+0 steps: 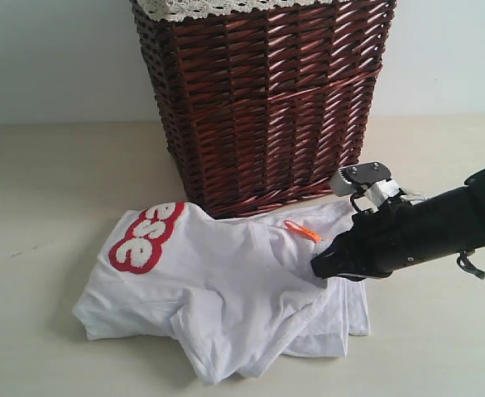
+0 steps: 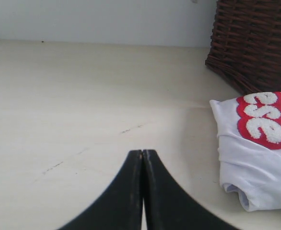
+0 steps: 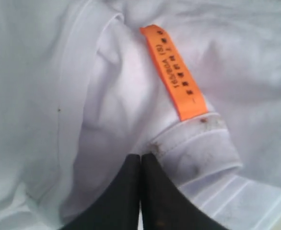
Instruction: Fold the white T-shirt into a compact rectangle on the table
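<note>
Well, the biggest thing is the table (image 1: 44,182), pale and flat, with a few tiny dark marks on it. At the far side stands a tall dark red-brown wicker basket (image 1: 267,99) with white lace trim (image 1: 218,8) along its top.

On the near side of the basket, touching its foot, lies the white T-shirt (image 1: 226,289). It sits in the middle of the table in a loose, bumpy heap with folds and wrinkles.

From the right comes the black right arm (image 1: 441,219). The right gripper (image 3: 140,158) points down at the right part of the shirt. Its two fingers are pressed tight together, with their tips on the cloth by the collar (image 3: 193,143). I cannot tell if any cloth is pinched between them.

The left gripper (image 2: 142,153) is over bare table, left of the shirt and apart from it. Its fingers are pressed together too, with nothing in them.

On the shirt's far left part are fuzzy white letters (image 1: 143,236) on a red band. They read "ese".

By the collar is a small orange tag (image 3: 176,72) with tiny dark print, too blurry to read.
</note>
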Motion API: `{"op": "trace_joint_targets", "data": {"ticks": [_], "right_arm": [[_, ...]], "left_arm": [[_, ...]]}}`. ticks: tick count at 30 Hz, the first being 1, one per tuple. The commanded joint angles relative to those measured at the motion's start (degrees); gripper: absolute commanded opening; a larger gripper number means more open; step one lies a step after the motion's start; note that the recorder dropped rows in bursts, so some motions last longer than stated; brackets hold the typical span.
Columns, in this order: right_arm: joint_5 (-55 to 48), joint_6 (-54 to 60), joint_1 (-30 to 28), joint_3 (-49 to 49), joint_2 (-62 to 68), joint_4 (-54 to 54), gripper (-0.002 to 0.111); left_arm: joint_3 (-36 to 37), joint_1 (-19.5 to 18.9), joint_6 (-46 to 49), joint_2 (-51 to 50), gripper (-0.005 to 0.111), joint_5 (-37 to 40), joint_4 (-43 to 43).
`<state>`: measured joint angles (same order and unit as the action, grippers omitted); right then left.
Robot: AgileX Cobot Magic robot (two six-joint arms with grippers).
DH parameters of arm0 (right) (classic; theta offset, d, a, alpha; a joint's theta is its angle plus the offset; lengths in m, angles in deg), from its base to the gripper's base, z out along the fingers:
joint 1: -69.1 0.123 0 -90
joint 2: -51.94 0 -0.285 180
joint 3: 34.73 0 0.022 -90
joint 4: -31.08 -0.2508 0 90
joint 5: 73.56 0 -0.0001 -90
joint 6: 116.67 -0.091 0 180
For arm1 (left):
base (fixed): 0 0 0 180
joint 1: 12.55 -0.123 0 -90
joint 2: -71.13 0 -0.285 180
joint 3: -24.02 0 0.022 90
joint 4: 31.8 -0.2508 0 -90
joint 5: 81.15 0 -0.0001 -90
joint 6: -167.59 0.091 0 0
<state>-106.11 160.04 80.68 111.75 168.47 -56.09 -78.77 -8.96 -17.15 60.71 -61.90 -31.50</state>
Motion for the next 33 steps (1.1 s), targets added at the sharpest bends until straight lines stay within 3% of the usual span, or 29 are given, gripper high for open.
{"op": "trace_joint_targets", "data": {"ticks": [1,5,11,18,22,26,29,33], "right_arm": [[8.4,0.7,0.1,0.8,-0.7,-0.9,0.000],[17.1,0.7,0.1,0.8,0.7,-0.1,0.000],[17.5,0.7,0.1,0.8,-3.5,1.1,0.000],[17.6,0.6,0.1,0.8,-22.2,-1.8,0.000],[17.4,0.6,0.1,0.5,-40.4,-4.4,0.000],[18.0,0.7,0.1,-9.8,-56.8,-12.8,0.000],[20.9,5.2,0.1,-25.1,-71.8,-12.8,0.000],[27.4,7.1,0.1,-37.8,-87.5,-12.8,0.000]], "left_arm": [[0.0,-0.2,0.0,0.1,0.000,-1.1,0.6],[0.0,-0.2,0.0,0.1,0.000,-1.1,0.6],[0.0,-0.2,0.0,0.1,0.000,-1.1,0.6],[0.0,-0.2,0.0,0.1,0.000,-1.1,0.6],[0.0,-0.2,0.0,0.1,0.000,-1.1,0.6],[0.0,-0.2,0.0,0.1,0.000,-1.1,0.6],[0.0,-0.2,0.0,0.1,0.000,-1.1,0.6],[0.0,-0.2,0.0,0.1,0.000,-1.1,0.6]]}}
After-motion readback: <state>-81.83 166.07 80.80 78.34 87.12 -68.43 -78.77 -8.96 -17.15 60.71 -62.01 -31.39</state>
